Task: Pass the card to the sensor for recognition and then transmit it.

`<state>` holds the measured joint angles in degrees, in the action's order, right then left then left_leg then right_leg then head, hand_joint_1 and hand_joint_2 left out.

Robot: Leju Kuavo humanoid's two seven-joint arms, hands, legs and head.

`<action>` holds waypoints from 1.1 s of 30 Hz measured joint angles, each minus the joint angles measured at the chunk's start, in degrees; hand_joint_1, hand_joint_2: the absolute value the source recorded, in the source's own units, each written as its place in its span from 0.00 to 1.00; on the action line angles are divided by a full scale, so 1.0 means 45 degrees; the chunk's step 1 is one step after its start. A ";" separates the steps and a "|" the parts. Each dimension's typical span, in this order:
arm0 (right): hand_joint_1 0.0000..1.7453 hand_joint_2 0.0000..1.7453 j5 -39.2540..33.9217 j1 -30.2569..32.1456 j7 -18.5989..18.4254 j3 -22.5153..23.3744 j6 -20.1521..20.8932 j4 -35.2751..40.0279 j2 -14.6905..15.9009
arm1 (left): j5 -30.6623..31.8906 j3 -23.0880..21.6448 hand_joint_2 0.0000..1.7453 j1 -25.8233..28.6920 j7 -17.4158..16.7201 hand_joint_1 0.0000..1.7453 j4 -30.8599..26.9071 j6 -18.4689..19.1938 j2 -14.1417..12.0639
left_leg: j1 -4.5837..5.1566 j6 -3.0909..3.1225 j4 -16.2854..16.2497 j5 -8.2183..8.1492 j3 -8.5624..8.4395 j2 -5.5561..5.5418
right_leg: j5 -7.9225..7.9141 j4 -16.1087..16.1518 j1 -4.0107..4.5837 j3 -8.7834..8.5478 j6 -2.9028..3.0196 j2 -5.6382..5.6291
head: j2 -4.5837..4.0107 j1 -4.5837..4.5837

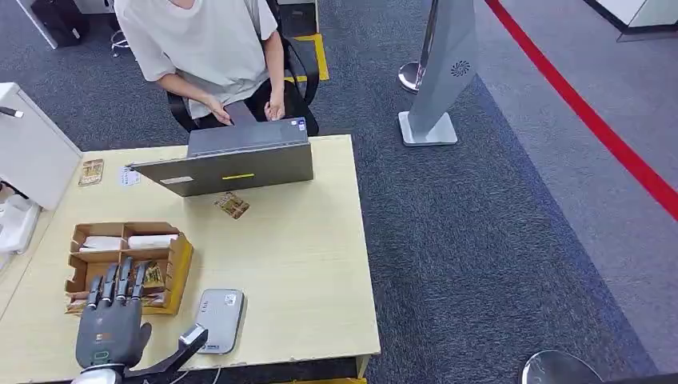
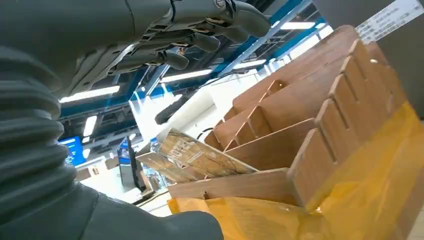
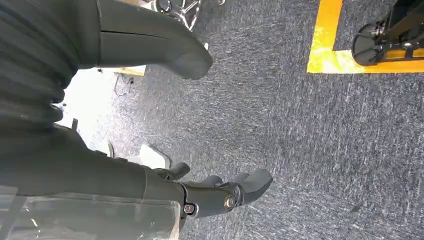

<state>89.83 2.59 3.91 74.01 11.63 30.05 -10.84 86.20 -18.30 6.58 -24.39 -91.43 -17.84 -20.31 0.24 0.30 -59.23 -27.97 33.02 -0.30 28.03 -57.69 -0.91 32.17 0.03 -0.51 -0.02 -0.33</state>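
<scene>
The left robot hand point(image 1: 112, 320), fingers apart and holding nothing, hovers over the brown wooden compartment tray point(image 1: 180, 264) on the pale wooden surface point(image 1: 304, 264). Patterned cards point(image 2: 200, 155) lean in the tray's nearest compartment. The grey rounded card sensor point(image 1: 219, 318) lies just beside. Lower gently, pinching one card's raised edge. The right robot hand point(image 3: 220, 192) hangs, open, empty.
</scene>
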 joint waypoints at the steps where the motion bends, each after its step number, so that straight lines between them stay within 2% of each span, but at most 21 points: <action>1: 0.00 1.00 0.0000 -0.0001 0.0000 0.0000 0.0000 0.0010 0.0000 | 0.0000 0.0015 1.00 0.0003 0.0000 0.00 0.0000 0.0000 0.0005 | 0.0000 0.0000 0.0000 0.0000 0.0000 -0.0001 | 0.0000 0.0000 0.0000 0.0000 0.0000 0.0000 | 0.0000 0.0000; 15: 0.00 1.00 0.0000 0.0006 -0.0063 0.0000 0.0039 0.0073 -0.0015 | 0.0000 0.0127 1.00 -0.0009 -0.0476 0.00 0.0000 0.0271 -0.0063 | 0.0000 0.0000 0.0000 0.0000 -0.0001 0.0001 | 0.0000 0.0000 0.0000 0.0002 0.0000 0.0000 | 0.0000 -0.0005; 33: 0.00 1.00 0.0000 0.0035 -0.0141 0.0000 0.0097 0.0243 -0.0112 | 0.0000 0.0185 1.00 -0.0027 -0.0544 0.00 -0.0151 0.0554 -0.0160 | 0.0000 0.0000 0.0000 0.0000 -0.0001 0.0002 | 0.0000 0.0000 0.0000 0.0002 0.0000 0.0000 | 0.0000 0.0000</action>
<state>89.83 2.74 3.28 74.01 12.06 31.15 -11.34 86.20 -17.46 6.46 -26.84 -92.11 -15.34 -21.03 0.24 0.30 -59.23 -27.97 33.02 -0.30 28.03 -57.69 -0.91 32.18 0.03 -0.51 -0.02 -0.33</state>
